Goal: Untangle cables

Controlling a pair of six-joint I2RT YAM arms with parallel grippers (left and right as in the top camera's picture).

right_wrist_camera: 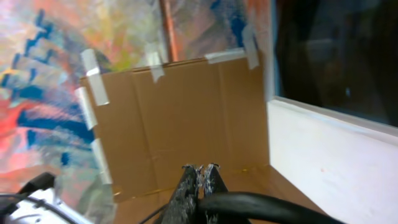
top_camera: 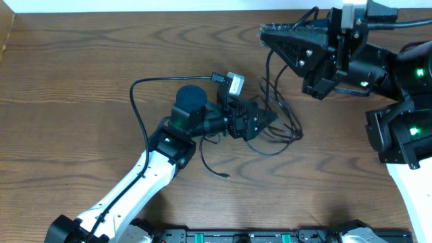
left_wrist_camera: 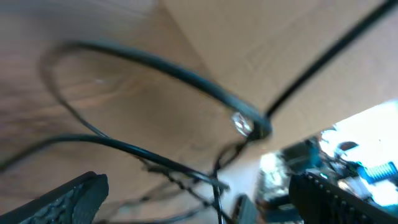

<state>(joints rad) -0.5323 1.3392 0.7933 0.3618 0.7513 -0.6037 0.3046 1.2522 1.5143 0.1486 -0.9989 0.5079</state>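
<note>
Left pincer (top_camera: pixel 268 120) spread wide, the cables (top_camera: pixel 289 129) tangled just ahead of its tips. Right pincer (top_camera: pixel 264 31) pressed together near the table's (top_camera: pixel 67 81) far edge (open wood to its left), with a cardboard wall (right_wrist_camera: pixel 186 106) beyond.

Glossy black cables (left_wrist_camera: pixel 180 71) hang above a matt, grained wooden table (top_camera: pixel 81 61).

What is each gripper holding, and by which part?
Left gripper: open over the tangle of thin black cords, holding nothing. Right gripper: shut; a cord rises toward it, but a hold cannot be told.
</note>
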